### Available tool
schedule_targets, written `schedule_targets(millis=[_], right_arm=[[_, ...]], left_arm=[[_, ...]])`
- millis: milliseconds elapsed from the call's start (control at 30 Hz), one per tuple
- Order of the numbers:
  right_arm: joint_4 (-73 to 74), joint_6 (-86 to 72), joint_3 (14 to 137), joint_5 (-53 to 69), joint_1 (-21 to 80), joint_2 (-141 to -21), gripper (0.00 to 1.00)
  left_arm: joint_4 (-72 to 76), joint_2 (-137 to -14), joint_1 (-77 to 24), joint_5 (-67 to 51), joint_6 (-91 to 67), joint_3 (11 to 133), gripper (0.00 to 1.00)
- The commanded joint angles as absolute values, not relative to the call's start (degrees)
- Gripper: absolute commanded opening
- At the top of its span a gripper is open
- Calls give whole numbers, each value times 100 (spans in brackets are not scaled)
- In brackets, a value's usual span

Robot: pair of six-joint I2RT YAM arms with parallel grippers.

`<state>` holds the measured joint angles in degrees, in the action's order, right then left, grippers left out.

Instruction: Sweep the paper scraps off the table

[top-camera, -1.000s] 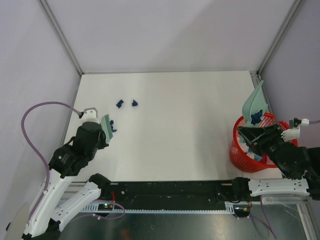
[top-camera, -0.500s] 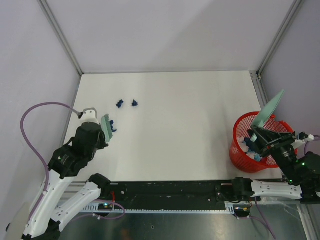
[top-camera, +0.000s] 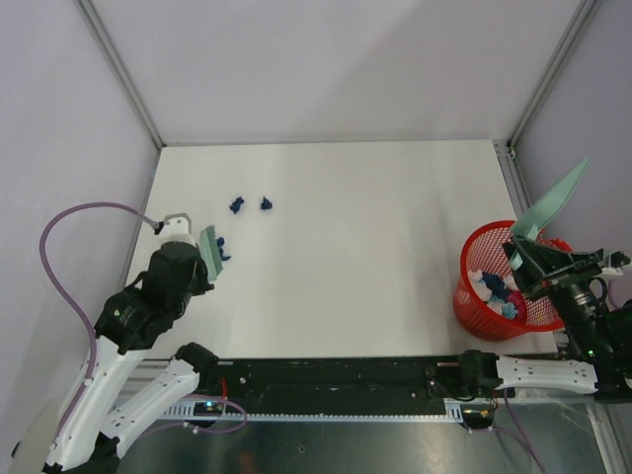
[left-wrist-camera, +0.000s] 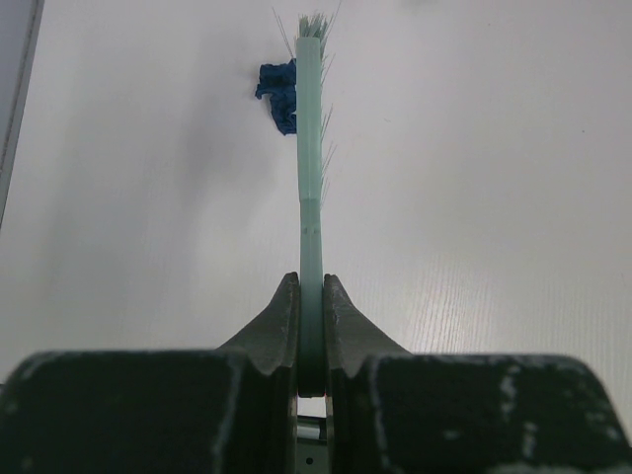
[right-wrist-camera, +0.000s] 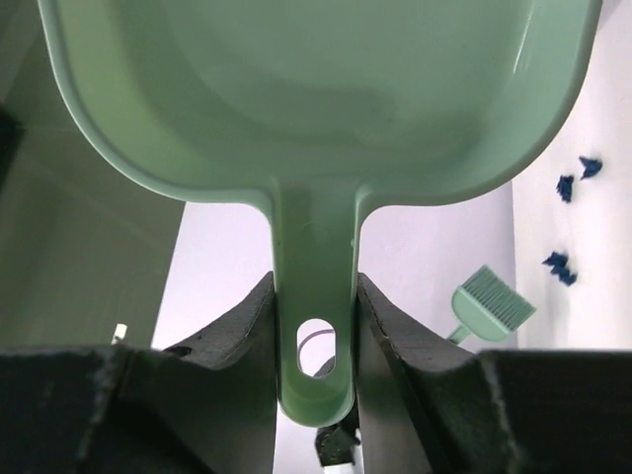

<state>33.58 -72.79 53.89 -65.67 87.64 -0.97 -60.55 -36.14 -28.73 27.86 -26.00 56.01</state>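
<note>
Okay, the remaining paper scraps [top-camera: 237, 204] sit on the left part of the surface [top-camera: 375, 237]. Two lie well ahead of the left end effector [top-camera: 204, 259], toward the far edge. One clump touches the bristle end of the brush [top-camera: 210, 247], just to one side. The brush's long axis runs straight out from the end effector, away from the base. The left arm is far nearer; the right arm is well apart, over the red basket [top-camera: 472, 286]. The left end effector is fully closed, pinching the brush handle edge-on. The right end effector [top-camera: 528, 262] is partly closed around the dustpan [top-camera: 549, 207] handle, pan tipped up and looking empty. The next sweep probably needs the dustpan brought across to the left.
</note>
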Motion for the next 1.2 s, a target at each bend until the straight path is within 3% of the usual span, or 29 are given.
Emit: schedule_targets(millis=[0, 400, 567, 700, 867, 1167], right_arm=[[2880, -6021, 5956, -6615, 8764, -860, 0], [3009, -3340, 7841, -7250, 8798, -4341, 0], [4592, -3363, 9225, -7390, 8680, -6043, 0], [6223, -3843, 10201, -5933, 7806, -7166, 0], [7262, -3892, 10477, -3929, 6870, -8304, 0], [6689, -3672, 9467, -2940, 6732, -8383, 0]], left_arm=[[-5784, -3524, -2832, 2874, -2648, 5602, 0], [-5758, -3483, -2833, 2902, -2634, 5585, 0], [-5748, -3595, -2830, 2929, -2623, 5581, 0], [-5792, -3928, -2634, 3105, -2677, 5600, 0], [-5961, -4669, -1976, 3363, -2840, 5698, 0], [-5845, -6279, -1454, 3048, -3182, 5938, 0]])
